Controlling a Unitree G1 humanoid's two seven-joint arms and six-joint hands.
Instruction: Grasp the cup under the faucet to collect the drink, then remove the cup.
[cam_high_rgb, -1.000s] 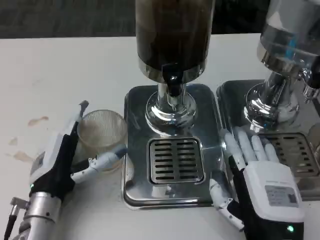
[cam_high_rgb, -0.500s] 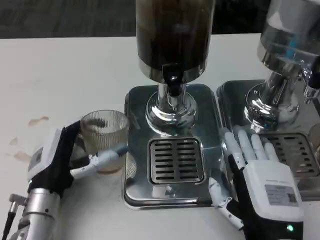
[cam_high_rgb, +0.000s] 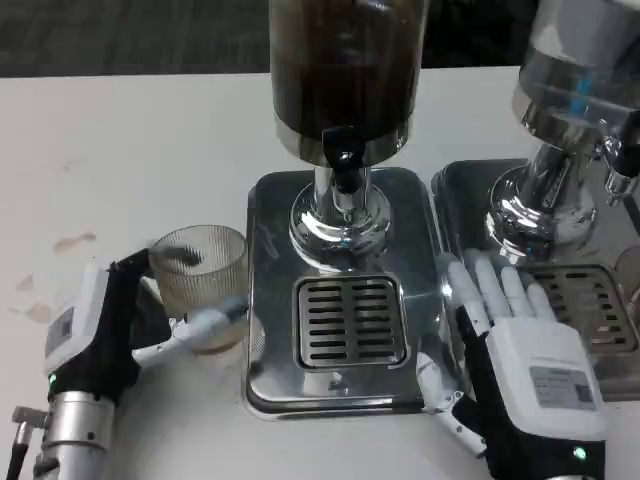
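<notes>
The dark drink dispenser (cam_high_rgb: 345, 80) fills the upper centre of the frame, its faucet (cam_high_rgb: 344, 170) hanging over the chrome base, with the slotted drip grate (cam_high_rgb: 350, 320) at centre. A second, clear dispenser (cam_high_rgb: 575, 90) stands at the upper right on its own chrome tray (cam_high_rgb: 470, 200).

The ribbed glass cup (cam_high_rgb: 203, 275) stands upright at centre left on the white table (cam_high_rgb: 120, 150), just beside the left edge of the chrome base and not yet under the faucet; its long axis is vertical. The target spot lies to the right of the cup and slightly higher in the frame. The left hand (cam_high_rgb: 130, 320) is at the lower left, clearly the nearer one: its fingers wrap the cup, one across the front wall low down and a dark one at the far rim, so it appears to grip the glass. The right hand (cam_high_rgb: 520, 340) lies flat at lower right, fingers spread, between the two trays, holding nothing.

Compared with a second ago, the left hand has rolled more upright and drawn closer around the cup, which has shifted slightly; the right hand is unchanged.
</notes>
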